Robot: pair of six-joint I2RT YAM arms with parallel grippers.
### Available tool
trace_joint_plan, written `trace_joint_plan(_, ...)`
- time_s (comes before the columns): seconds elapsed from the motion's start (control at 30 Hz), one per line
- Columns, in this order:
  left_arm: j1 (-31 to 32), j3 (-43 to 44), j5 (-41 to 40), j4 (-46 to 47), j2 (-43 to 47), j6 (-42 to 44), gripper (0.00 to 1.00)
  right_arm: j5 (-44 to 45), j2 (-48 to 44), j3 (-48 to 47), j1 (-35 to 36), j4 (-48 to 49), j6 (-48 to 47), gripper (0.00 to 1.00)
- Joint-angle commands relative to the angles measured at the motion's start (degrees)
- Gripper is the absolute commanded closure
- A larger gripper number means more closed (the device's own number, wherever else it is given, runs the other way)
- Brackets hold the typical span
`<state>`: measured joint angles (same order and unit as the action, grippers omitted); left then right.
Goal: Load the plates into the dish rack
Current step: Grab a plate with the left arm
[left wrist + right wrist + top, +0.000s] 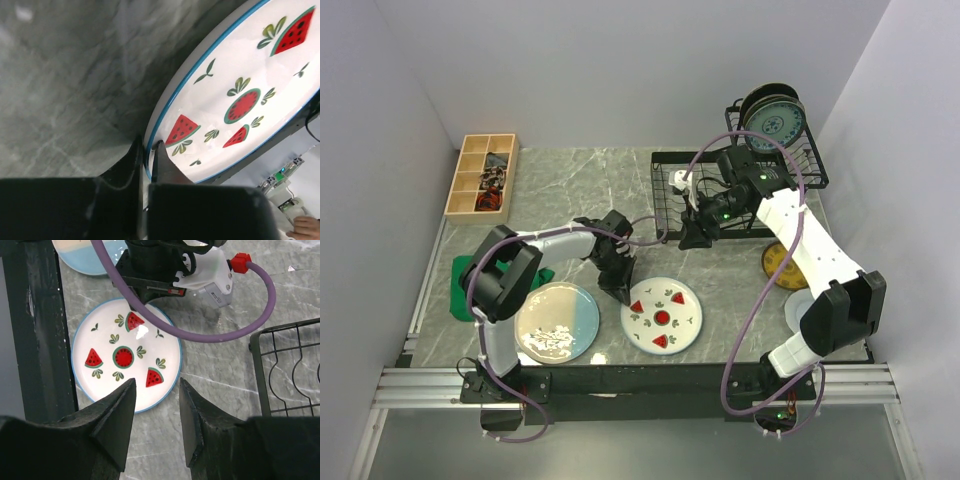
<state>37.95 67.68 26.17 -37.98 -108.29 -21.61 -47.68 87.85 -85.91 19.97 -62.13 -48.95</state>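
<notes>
Plates (661, 316) before the dish rack (662, 192)

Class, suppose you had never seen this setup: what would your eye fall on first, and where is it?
The watermelon plate at the table's near middle stands out, the left tool pinched on its rim. Far right sits the black dish rack, a patterned plate upright in its raised basket. The right tool hangs open at the rack's near edge.

A wooden compartment box (483, 177), small oddments in some of its cells, sits at the far left corner of the grey marbled worktop (580, 190). A green cloth (463, 285) lies by the left edge, only partly visible.
</notes>
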Motion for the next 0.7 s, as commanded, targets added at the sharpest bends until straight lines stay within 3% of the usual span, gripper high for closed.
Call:
trace_joint_plan(0.0,0.7,0.1,-5.7,5.4,3.0,2.4,0.99,-1.1,-2.1,-0.6,-0.9,0.3,-0.2,0.53)
trace_joint_plan(0.43,0.7,-5.8,-15.4,17.5,21.0,10.9,0.99,-5.1,-1.7,3.0,-1.7,-0.1,2.7,0.49)
trace_joint_plan(0.5,0.7,-6.7,-16.2,19.9,22.5,11.8,0.99,-5.4,-0.8,5.0,-1.7,0.7,3.4,0.45)
trace_joint_plan(0.67,0.7,-11.0,-17.7,26.5,28.6,13.5,0.99,-6.4,3.8,4.6,-1.8,-0.2,2.1,0.22)
